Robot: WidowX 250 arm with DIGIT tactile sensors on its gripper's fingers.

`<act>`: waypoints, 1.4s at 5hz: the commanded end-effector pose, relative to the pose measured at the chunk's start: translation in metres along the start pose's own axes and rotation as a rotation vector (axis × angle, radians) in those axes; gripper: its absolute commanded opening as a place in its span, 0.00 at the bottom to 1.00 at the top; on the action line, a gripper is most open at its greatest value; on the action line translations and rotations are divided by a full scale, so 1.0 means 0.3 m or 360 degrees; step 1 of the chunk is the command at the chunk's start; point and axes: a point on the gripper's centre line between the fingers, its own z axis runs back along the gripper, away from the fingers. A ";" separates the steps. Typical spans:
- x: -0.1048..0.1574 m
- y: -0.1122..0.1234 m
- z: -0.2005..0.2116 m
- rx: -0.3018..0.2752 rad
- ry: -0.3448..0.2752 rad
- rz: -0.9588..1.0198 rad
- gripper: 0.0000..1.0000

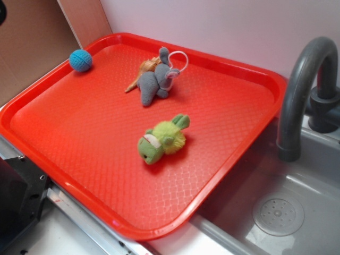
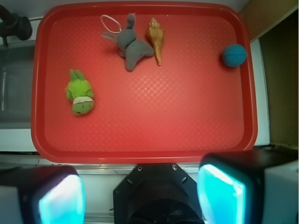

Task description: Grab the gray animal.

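Seen from the wrist, the gripper [image 2: 140, 196] hangs over the red tray's [image 2: 149, 135] near rim, its fingers [image 2: 219, 196] spread wide apart and holding nothing. The tray rests on a pale table beside a gray sink [image 1: 287, 212] with a curved faucet [image 1: 303, 85]. Toward the tray's far edge lies the gray animal [image 2: 130, 46], its long axis slanting, string loop at the far end, with a tan shell [image 2: 156, 39] just beside it. A green plush [image 2: 80, 95] lies nearer; a blue ball [image 2: 234, 55] sits apart.

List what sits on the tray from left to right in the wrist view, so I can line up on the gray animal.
green plush animal → gray animal → tan shell → blue ball, all on the red tray.
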 end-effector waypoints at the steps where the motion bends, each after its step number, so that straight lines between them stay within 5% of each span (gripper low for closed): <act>1: 0.000 0.000 0.000 0.0000 0.0000 0.0000 1.00; 2: 0.056 0.001 -0.046 -0.0100 -0.0008 -0.0294 1.00; 3: 0.112 0.001 -0.097 -0.0060 -0.0090 -0.0541 1.00; 5: 0.284 0.032 -0.244 0.0124 -0.0209 -0.0634 1.00; 6: 0.362 0.039 -0.302 0.0132 -0.0218 -0.0592 1.00; 7: 0.448 0.000 -0.395 0.0264 -0.0263 -0.0566 1.00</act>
